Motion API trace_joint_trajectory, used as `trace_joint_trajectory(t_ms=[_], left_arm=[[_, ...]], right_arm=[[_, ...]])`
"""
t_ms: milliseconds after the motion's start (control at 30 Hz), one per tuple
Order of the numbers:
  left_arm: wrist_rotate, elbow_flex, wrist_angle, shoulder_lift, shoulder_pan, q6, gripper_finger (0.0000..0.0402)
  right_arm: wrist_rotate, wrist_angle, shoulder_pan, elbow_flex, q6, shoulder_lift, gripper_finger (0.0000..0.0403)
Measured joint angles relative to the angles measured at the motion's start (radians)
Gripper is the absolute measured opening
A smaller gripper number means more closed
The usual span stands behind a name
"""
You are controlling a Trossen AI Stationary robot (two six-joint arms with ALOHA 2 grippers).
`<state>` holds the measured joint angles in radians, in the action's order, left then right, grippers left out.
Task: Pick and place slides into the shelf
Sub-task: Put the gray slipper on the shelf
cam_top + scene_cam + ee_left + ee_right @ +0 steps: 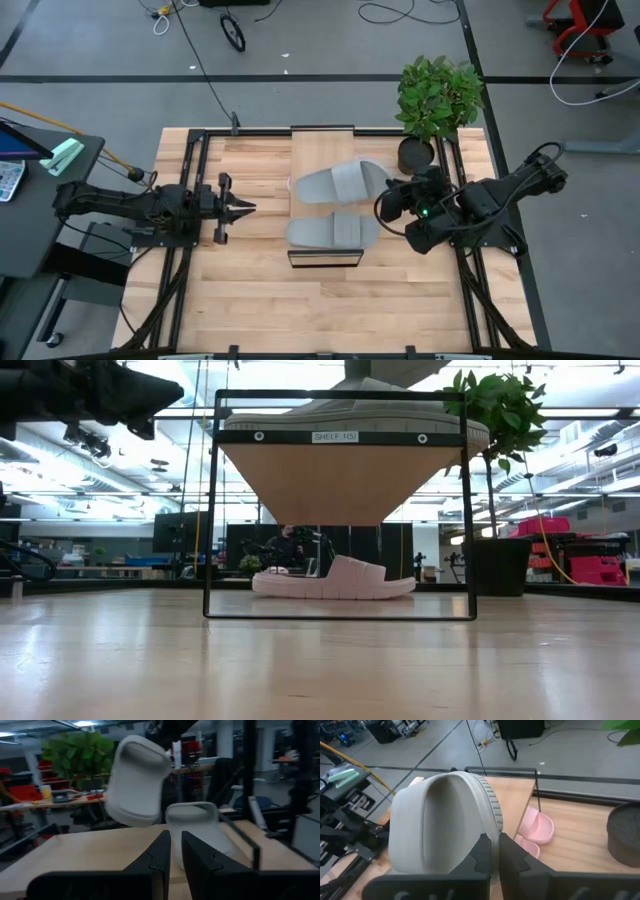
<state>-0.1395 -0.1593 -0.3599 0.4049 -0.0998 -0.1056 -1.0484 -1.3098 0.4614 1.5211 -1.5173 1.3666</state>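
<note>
One grey slide [338,182] hangs tilted over the shelf [322,150], with my right gripper [493,847] shut on it from the table's right side. The left wrist view shows this slide [134,780] raised above the plank. A second grey slide [333,232] lies flat on the shelf's top, toward its near end. Under the plank, a pink slide [335,578] rests on the table, and the right wrist view shows two pink slides [536,826] there. My left gripper [250,208] hovers shut left of the shelf, pointing at it and holding nothing. My right gripper pinches the grey slide's edge [487,832] between its two fingers, at the end nearest the right arm. The fingers come from the table's right, slanting down. The slide is lifted clear of the shelf's top and tilted, its free end [125,810] lower, toward the left arm.
A potted plant [438,95] stands at the table's far right corner, close behind my right arm. The shelf's dark metal frame [210,510] stands upright around the plank. Bare tabletop [250,290] lies between the shelf and the near edge.
</note>
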Motion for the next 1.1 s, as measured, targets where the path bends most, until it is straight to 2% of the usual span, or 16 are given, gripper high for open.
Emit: trace_joint_trajectory(t_ms=[300, 467, 667, 867, 1100], left_arm=[[-0.142, 0.000, -0.030, 0.000, 0.000, -0.023, 0.0057], [-0.149, -0.031, -0.018, 0.001, 0.000, -0.049, 0.0074], [-0.149, -0.081, 0.060, 0.000, 0.000, -0.071, 0.0098], [-0.149, -0.083, 0.066, 0.000, 0.000, -0.063, 0.0111], [-0.149, -0.084, 0.101, 0.000, 0.000, -0.056, 0.0108]], right_arm=[[0.065, 0.000, -0.030, 0.000, -0.027, 0.000, 0.0014], [0.150, 0.038, -0.105, 0.000, -0.010, 0.000, 0.0014], [0.247, 0.162, -0.197, 0.000, 0.135, 0.000, 0.0014], [0.287, 0.170, -0.240, 0.000, 0.188, 0.000, 0.0014], [0.316, 0.170, -0.273, -0.001, 0.204, 0.000, 0.0014]])
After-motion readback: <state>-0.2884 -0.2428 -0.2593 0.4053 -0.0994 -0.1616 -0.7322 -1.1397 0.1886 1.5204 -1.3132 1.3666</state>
